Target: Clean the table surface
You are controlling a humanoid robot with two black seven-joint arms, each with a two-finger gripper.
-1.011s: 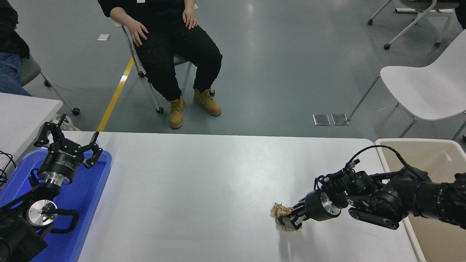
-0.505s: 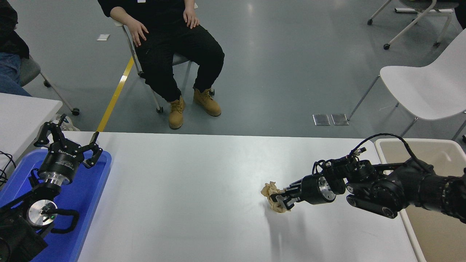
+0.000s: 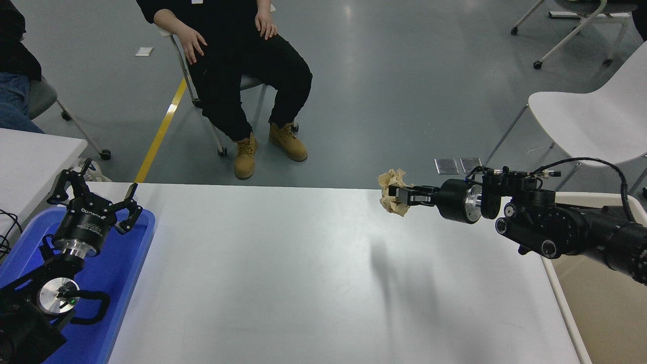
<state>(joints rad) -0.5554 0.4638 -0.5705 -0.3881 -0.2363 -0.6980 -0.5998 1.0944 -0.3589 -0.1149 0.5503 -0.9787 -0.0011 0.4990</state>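
Note:
The table surface (image 3: 283, 283) is a wide glossy white top filling the lower middle of the head view. My right gripper (image 3: 399, 195) is shut on a crumpled tan paper ball (image 3: 391, 189) and holds it well above the table, over its far edge right of centre. Its shadow falls on the table below. My left gripper (image 3: 93, 199) is open and parked at the lower left above a blue tray (image 3: 126, 258).
A beige bin (image 3: 606, 303) stands against the table's right edge, under my right arm. A person sits on a chair beyond the far edge. A white chair (image 3: 591, 121) stands at the far right. A smaller white table (image 3: 30, 156) is at the left edge.
My right gripper has lifted the paper ball off the table, risen and swung toward the far edge. The left arm has not moved.

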